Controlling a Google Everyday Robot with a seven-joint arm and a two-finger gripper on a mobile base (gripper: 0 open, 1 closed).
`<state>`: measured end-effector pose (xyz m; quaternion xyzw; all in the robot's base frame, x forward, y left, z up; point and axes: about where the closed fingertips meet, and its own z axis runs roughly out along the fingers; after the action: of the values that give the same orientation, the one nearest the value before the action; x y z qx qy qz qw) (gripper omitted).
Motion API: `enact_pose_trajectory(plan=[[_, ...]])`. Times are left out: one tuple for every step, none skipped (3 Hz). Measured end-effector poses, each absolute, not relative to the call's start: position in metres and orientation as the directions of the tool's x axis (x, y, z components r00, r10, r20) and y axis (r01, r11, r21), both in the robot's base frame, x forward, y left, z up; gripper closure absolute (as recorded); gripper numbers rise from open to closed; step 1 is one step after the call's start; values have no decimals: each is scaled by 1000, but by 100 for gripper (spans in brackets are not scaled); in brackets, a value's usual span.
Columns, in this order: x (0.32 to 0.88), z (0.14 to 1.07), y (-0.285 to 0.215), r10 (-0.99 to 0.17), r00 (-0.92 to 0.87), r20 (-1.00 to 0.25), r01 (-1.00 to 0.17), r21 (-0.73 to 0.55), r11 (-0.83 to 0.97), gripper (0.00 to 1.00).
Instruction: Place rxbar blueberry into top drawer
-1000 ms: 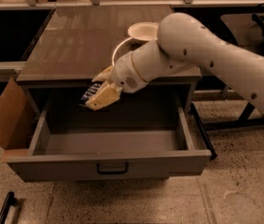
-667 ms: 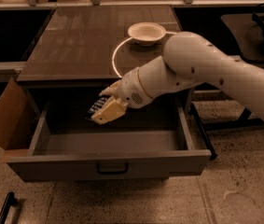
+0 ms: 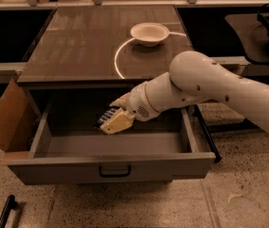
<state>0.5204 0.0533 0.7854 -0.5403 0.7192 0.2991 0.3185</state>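
The top drawer [image 3: 110, 166] is pulled wide open below the cabinet top, its grey front panel with a dark centre handle facing me. My gripper [image 3: 112, 120] is down inside the drawer at its middle, just above the drawer floor. It is shut on the rxbar blueberry [image 3: 105, 117], a dark navy wrapper with light print whose end sticks out to the left of the yellowish fingers [image 3: 119, 121]. The white arm reaches in from the right.
A white bowl [image 3: 149, 33] stands on the brown cabinet top [image 3: 86, 46] at the back. A brown cardboard flap [image 3: 5, 120] hangs at the drawer's left side. A dark bar [image 3: 4, 212] lies on the speckled floor at lower left.
The arm has lowered from the cabinet's front edge down into the drawer, carrying the bar with it. The bowl is now uncovered.
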Motion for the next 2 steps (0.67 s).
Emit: enact_pose_trajectory(plan=[[538, 769, 48, -568, -230, -790, -960, 91, 263, 100], [557, 753, 47, -569, -246, -785, -956, 99, 276, 84]])
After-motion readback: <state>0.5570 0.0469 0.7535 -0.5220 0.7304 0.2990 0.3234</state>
